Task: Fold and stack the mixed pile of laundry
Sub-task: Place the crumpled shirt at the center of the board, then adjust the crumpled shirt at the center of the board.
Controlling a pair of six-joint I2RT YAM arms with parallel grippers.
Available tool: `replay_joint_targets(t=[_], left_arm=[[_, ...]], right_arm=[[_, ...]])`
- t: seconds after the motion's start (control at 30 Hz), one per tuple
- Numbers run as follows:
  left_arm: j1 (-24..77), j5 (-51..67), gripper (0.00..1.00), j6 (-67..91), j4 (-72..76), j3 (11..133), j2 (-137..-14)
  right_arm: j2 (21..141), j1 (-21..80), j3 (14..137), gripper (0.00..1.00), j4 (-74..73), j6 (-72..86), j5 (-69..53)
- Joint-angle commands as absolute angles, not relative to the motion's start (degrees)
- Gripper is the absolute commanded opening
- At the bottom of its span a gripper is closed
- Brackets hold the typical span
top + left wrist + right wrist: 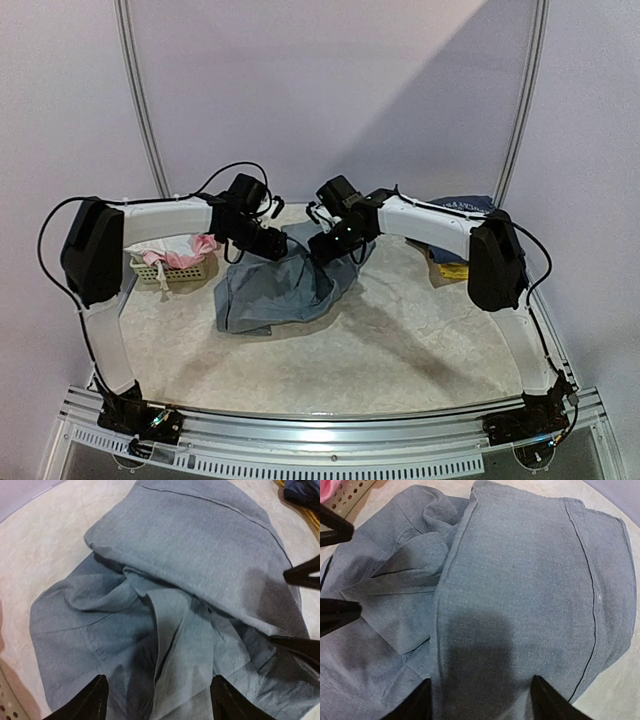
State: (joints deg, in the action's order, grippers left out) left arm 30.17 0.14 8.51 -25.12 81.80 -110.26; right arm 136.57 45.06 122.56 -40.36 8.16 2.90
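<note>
Trousers sit centre on the table — basket just left of them, cloth pieces in it — more garments well apart, far right.

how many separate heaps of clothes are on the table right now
3: grey trousers crumpled mid-table; pink and white pieces in the basket at the left; navy cloth at the far right, partly hidden. More may lie underneath or out of sight.

Plain grey trousers, pale lattice basket, pink and white cloth
</note>
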Motion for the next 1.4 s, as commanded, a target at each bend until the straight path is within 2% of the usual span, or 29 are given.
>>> replay_joint_targets(t=[0.0,0.07,0.13,0.2,0.27,0.3,0.5,0.67,0.87,0.97,1.1,1.2,1.37], left_arm=[[29.2,5.2,0.68,5.1,-25.7,87.6,-118.0],[29.1,6.1,0.62,4.3,-25.5,88.8,-119.7],[29.0,6.3,0.51,3.9,-25.1,89.8,-120.9],[28.9,6.2,0.3,3.8,-24.8,90.6,-121.7],[28.8,6.3,0.05,3.9,-24.8,90.9,-121.8],[28.7,6.3,0.0,3.8,-24.7,90.8,-121.5],[28.7,3.4,0.0,4.0,-23.3,87.1,-115.2],[30.4,-3.2,0.0,4.9,-21.2,79.0,-104.0],[38.6,-13.8,0.0,6.8,-18.8,64.4,-90.3],[42.8,-16.9,0.0,8.1,-18.5,57.1,-82.3],[49.0,-18.8,0.0,8.2,-18.5,51.1,-74.0],[53.0,-18.5,0.0,7.0,-18.3,49.5,-71.7],[59.4,-20.6,0.0,4.4,-20.0,50.3,-72.2]], right_arm=[[139.8,45.2,124.7,0.52,-40.3,8.0,7.8],[140.0,45.2,124.8,0.36,-39.7,8.2,8.5],[140.0,45.2,124.7,0.23,-39.2,8.3,8.8],[139.9,45.1,124.8,0.09,-38.9,8.3,9.7],[139.6,45.0,124.6,0.01,-38.8,8.6,10.6],[139.2,44.9,124.4,0.0,-38.7,8.8,11.2],[132.6,41.8,117.1,0.0,-34.2,12.6,13.5],[120.1,35.5,97.1,0.0,-22.7,19.8,11.4],[105.2,31.1,71.5,0.0,-10.9,28.8,6.5],[102.0,31.1,63.7,0.06,-6.5,31.9,1.2],[101.5,31.1,60.3,0.24,-4.0,34.1,-5.2],[101.0,31.1,61.8,0.44,-6.1,32.7,-6.8],[97.0,31.6,64.3,0.62,-11.5,29.3,-7.9]])
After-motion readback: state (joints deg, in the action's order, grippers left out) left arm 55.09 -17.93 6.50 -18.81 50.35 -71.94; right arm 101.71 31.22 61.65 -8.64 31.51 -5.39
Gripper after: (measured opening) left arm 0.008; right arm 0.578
